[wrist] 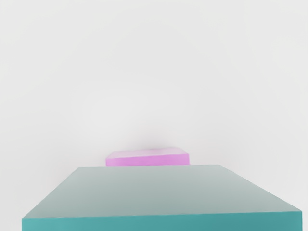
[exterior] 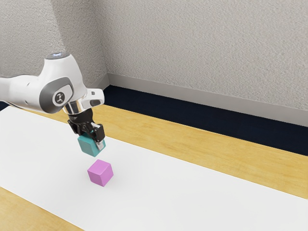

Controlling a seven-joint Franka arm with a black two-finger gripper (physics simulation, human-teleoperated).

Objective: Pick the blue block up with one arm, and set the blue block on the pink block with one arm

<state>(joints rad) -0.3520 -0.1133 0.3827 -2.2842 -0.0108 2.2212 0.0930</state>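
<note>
You have the pick-up done. The blue block (exterior: 90, 146), which renders closer to teal, hangs clear of the tabletop (exterior: 207, 144), and the jaws are closed on its upper part from two sides. In the exterior view it sits left of centre, in the air just above the pink block (exterior: 100, 173) and slightly toward the upper left of it. There is a visible gap between the two, so they are not touching. The pink block rests on the white sheet (exterior: 202, 197) that covers the middle of the tabletop.

The placing is what remains. Judging from the wrist view, the blue block (wrist: 159, 197) lies broad and close under the hand, and the pink block (wrist: 147, 158) shows as a thin strip beyond its far edge. The carried block therefore looks near the target but not squarely over it. You probably need a small shift across, then a descent and a release.

The arm (exterior: 33, 91) enters from the left edge of the exterior view. Its white wrist housing is in the upper left and the hand points down at the sheet. The block looks slightly turned relative to the pink one.
</note>
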